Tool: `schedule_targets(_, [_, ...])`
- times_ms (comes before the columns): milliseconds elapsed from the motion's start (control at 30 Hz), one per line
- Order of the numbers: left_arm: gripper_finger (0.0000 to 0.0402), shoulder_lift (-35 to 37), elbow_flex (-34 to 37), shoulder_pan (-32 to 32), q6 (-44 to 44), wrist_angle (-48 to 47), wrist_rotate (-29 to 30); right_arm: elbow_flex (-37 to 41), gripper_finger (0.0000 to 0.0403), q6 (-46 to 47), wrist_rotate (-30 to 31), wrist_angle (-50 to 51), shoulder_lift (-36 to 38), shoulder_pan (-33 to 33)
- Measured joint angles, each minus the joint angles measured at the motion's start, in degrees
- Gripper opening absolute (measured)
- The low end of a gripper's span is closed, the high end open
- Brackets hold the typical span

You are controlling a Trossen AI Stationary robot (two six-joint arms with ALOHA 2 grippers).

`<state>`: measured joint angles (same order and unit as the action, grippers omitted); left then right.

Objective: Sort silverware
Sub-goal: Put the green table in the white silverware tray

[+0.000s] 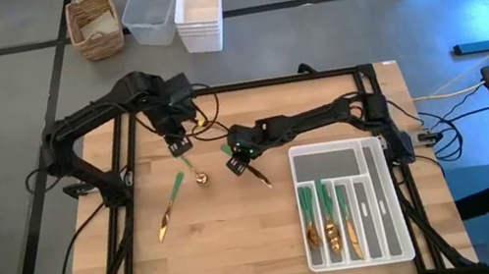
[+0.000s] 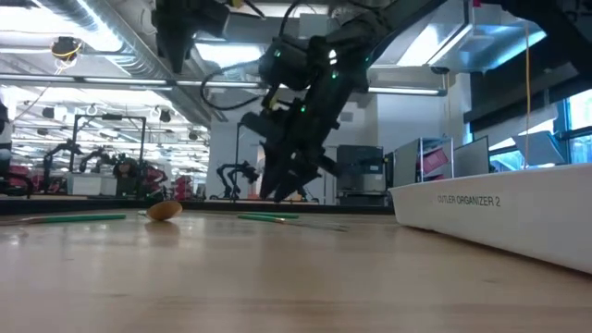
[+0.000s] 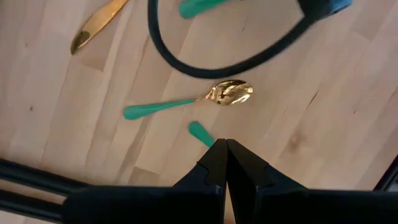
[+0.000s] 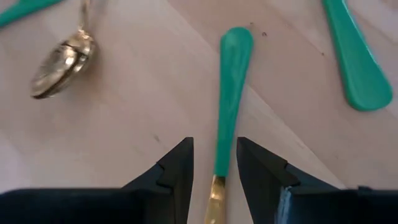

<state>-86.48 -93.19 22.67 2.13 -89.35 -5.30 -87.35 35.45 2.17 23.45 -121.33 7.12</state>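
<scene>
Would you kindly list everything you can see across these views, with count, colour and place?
knife: one, gold and green, table's left
spoon: one, gold and green, mid-table
straddled utensil: one, green handle, between the right pincer's fingers
loose handle: one, green, beside it
handle tip: one, green, by the left pincer
tray silverware: at least three, gold and green, in compartments
cutlery tray: one, white, table's right
table: one, wooden
wicker basket, clear tub, white bins: beyond the table
left pincer: black, shut, near the spoon
right pincer: black, open
</scene>
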Motion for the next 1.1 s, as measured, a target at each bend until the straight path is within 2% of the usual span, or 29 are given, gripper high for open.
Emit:
schedule_targets(233, [0.0,5.5,0.35,0.02,3.13,0.58,0.01,0.0,0.0124,-0.03,0.62,-0.21,-3.19,0.01])
schedule_targets(533, [0.0,11.0,0.35,-0.96,7.28,1.96,0.2,-0.2,0.0119,-0.48,0.73,0.65,-3.81,-0.03])
schedule_targets(900, [0.0,14.34,0.35,-2.71,11.27,1.98,2.16,-0.2,0.003,-6.42,-0.08,4.12,-3.85,-1.15])
schedule_targets(1100, [0.0,14.36,0.35,-4.02,12.22,2.07,2.71,-0.17,0.0019,-10.85,-1.38,8.27,-3.79,-2.62])
